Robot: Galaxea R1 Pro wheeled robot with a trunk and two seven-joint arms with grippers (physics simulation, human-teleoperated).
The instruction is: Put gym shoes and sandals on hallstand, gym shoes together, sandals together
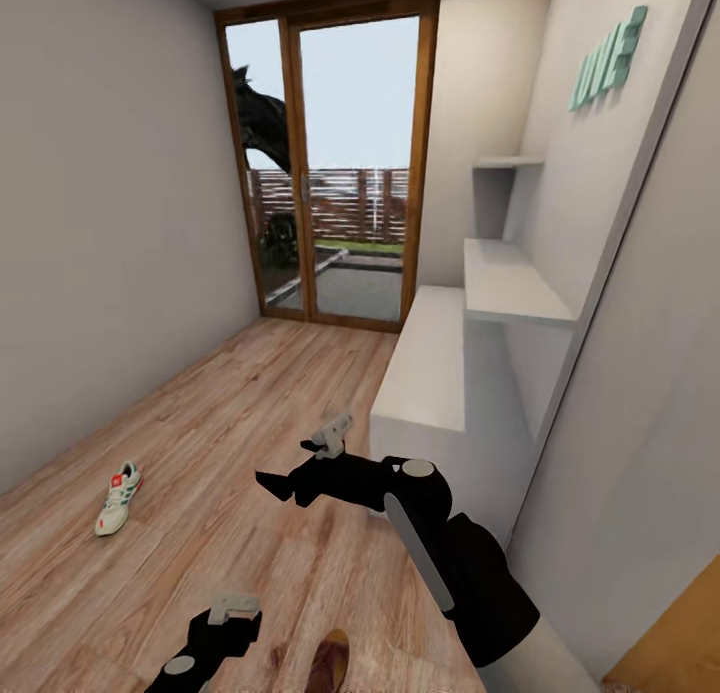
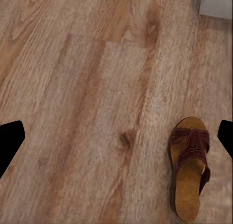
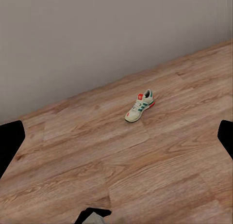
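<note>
The right gripper (image 1: 285, 485) is seen at centre frame in the head view, held above the corridor floor (image 1: 220, 423) with its dark fingers pointing toward the left of the picture; in the right wrist view the two fingertips sit at opposite picture edges, so the jaws are spread wide with nothing between them. The left gripper (image 1: 225, 613) is seen at the lower edge of the head view, also over bare floor; in the left wrist view its fingertips are likewise set far apart and empty. One sandal (image 2: 190, 166), dark brown with a tan sole, is recorded lying flat on the planks in the lower right of the left wrist view, and its heel is cut off by the bottom edge of the head view. One gym shoe (image 1: 118, 497) is noted on the floor at left of the head view, near the grey wall (image 1: 110, 223). The hallstand (image 1: 430, 363) runs along the right side, its bench top bare. A glazed door (image 1: 335, 163) closes the far end.
</note>
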